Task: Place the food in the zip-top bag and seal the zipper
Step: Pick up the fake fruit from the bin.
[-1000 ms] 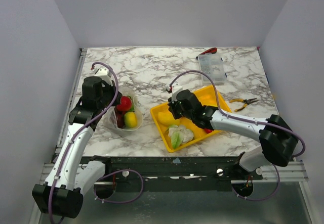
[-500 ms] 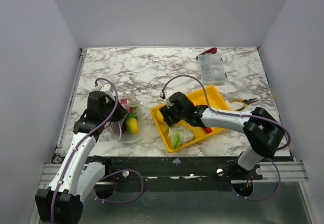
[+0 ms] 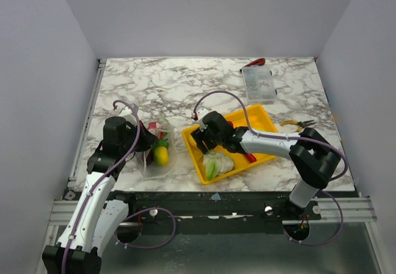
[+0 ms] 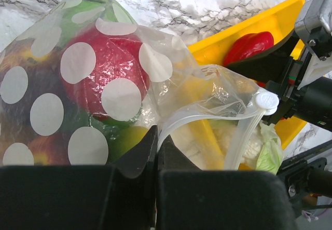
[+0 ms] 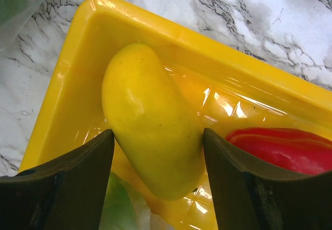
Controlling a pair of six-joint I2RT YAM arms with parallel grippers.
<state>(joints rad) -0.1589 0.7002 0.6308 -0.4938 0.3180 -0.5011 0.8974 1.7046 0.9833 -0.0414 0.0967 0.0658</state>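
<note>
My left gripper (image 4: 155, 141) is shut on the mouth edge of the zip-top bag (image 4: 78, 84), right by its zipper (image 4: 207, 117). The white slider (image 4: 267, 101) sits at the far end. Inside the dotted bag lie a red round piece (image 4: 111, 69) and green, yellow and dark food. In the top view the bag (image 3: 158, 156) lies left of the yellow tray (image 3: 263, 114). My right gripper (image 5: 156, 134) is open, its fingers on either side of a yellow-orange piece (image 5: 150, 121) lying in the tray (image 5: 88, 43). A red pepper (image 5: 285, 149) lies to its right and a white-green cauliflower (image 3: 216, 164) at the tray's near corner.
A rigid clear compartment box (image 3: 258, 83) stands at the back right with a red-handled tool (image 3: 255, 62) behind it. Yellow-handled pliers (image 3: 297, 125) lie right of the tray. The table's near edge runs just below the bag and tray.
My right gripper went from shut to open and came down over the yellow-orange piece. The left arm drew the bag's mouth nearer and towards the tray.
</note>
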